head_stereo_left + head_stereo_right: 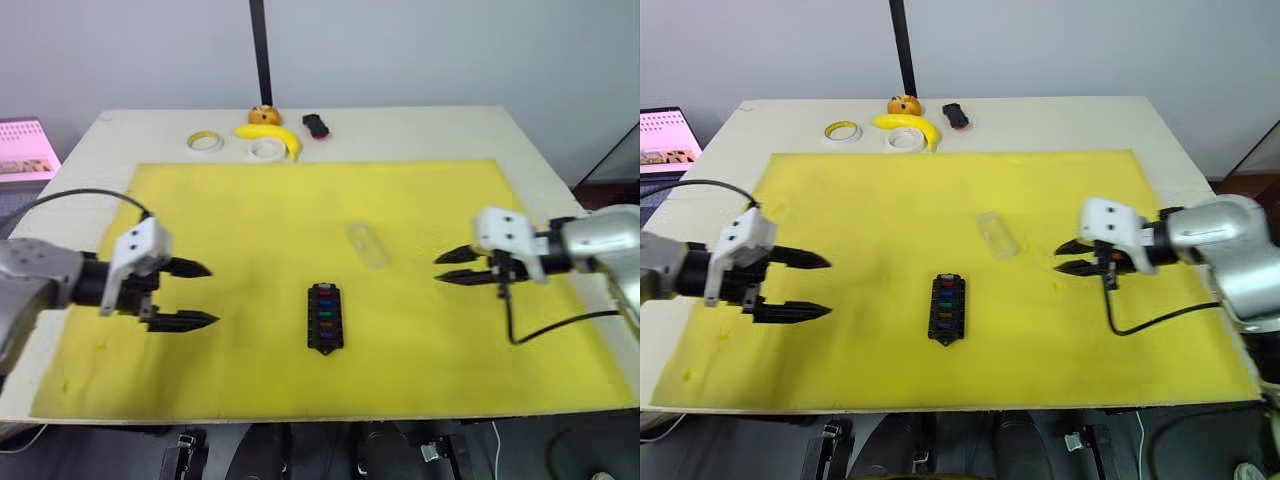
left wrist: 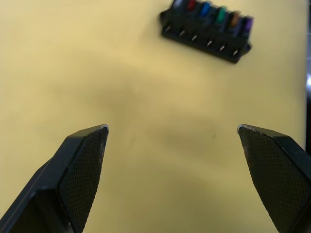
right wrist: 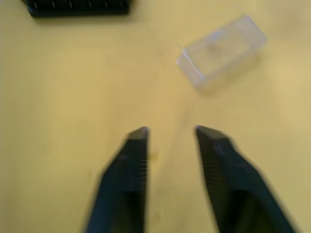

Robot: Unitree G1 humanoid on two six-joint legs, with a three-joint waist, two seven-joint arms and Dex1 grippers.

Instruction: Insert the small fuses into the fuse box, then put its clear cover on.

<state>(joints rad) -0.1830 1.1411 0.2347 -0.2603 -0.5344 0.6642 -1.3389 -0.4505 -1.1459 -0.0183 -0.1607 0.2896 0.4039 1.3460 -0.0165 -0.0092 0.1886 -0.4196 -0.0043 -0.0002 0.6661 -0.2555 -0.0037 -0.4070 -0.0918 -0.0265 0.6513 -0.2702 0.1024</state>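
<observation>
Six small fuses [image 2: 209, 13] sit in the fuse box [image 1: 325, 317]; the clear cover [image 1: 367, 244] lies apart on the counter [image 1: 420, 130], not yet fitted. Both end effectors, left [image 1: 198, 294] and right [image 1: 452, 267], hover with fingers apart, empty.

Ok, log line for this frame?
coloured blade fuses: seated in black fuse box | clear plastic cover: off, on mat | left gripper: open | right gripper: open

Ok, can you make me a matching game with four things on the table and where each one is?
Things:
1. black plastic fuse box
2. clear plastic cover
3. yellow banana
4. left claw

Places or states:
A. far edge of the table, by the tape rolls
B. open, holding nothing
C. middle of the yellow mat, coloured fuses in it
D. lying alone, between the box and the right claw

Pairs: 1-C, 2-D, 3-A, 4-B
</observation>
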